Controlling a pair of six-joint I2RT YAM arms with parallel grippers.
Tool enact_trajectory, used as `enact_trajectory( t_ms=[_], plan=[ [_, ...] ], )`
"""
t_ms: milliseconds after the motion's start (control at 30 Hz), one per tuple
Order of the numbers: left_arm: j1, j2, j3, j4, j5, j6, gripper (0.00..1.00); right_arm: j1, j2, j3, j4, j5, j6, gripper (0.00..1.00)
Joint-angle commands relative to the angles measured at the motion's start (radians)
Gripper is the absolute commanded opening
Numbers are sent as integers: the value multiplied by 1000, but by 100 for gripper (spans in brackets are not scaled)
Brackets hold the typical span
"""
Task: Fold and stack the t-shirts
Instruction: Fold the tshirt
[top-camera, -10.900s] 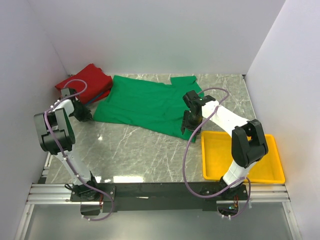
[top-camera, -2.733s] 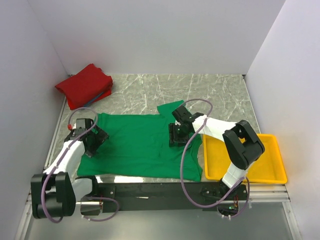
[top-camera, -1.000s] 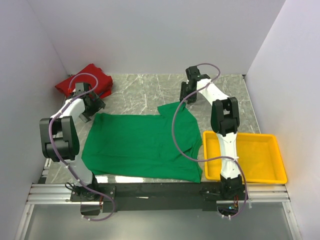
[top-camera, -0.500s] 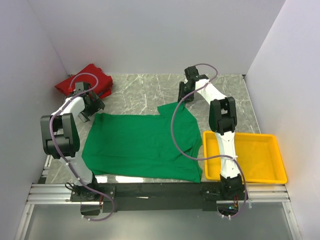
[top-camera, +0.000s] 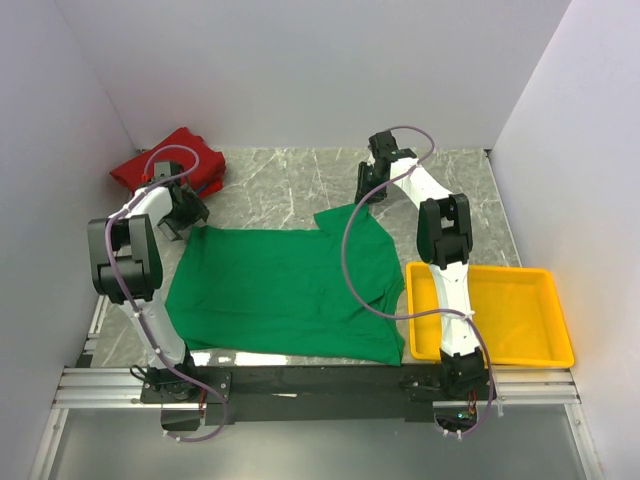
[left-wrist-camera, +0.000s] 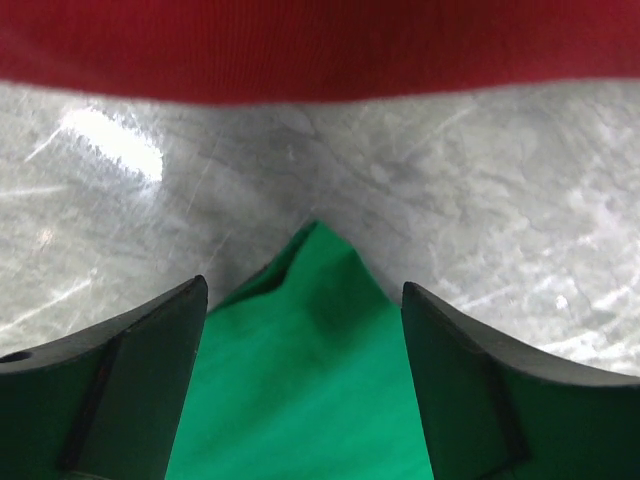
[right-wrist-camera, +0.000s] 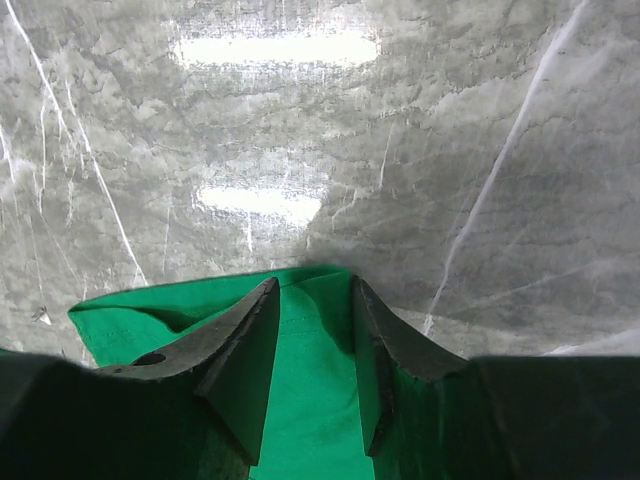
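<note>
- Layout: green t-shirt (top-camera: 285, 290) lies spread flat over the near-middle of the bench (top-camera: 290, 180), hem along the left side and sleeves toward the right; a flat spread suits a first fold
- red t-shirt (top-camera: 185, 155) sits folded on blue cloth at the far left corner of the bench, apart from the green one; probably the stack the green one is to join
- left gripper (left-wrist-camera: 303, 288): jaws wide, one either side of the green t-shirt's far left corner, whose tip points up between them; cloth not pinched; the red t-shirt's edge runs just beyond the tip
- right gripper (right-wrist-camera: 313, 285): jaws narrow, straddling the far edge of the far right sleeve, green cloth between the fingers (right-wrist-camera: 240, 350); cannot tell whether they pinch it or only bracket it
- Reason (judgement): both arms reach to the two far corners together, so the far edge can be lifted evenly and carried toward the near edge for a fold across the width
- Task state: green t-shirt unfolded, folded red and blue cloth already stacked
- yellow tray (top-camera: 490, 272) at the near right corner of the bench, just beside the green t-shirt's right side; no part in this step
</note>
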Motion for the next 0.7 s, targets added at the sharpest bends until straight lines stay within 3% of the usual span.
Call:
enact_trajectory(
  t_ms=[0,333,667],
  plan=[
    [1,22,46,-12,-33,4,81,-2,27,5,11,-19,-11,42],
    [1,85,91,-6,-44,-8,61,-7,23,-17,14,-34,-10,40],
    [1,110,106,-15,-69,-4,50,-21,18,-30,18,-50,-4,39]
  ],
)
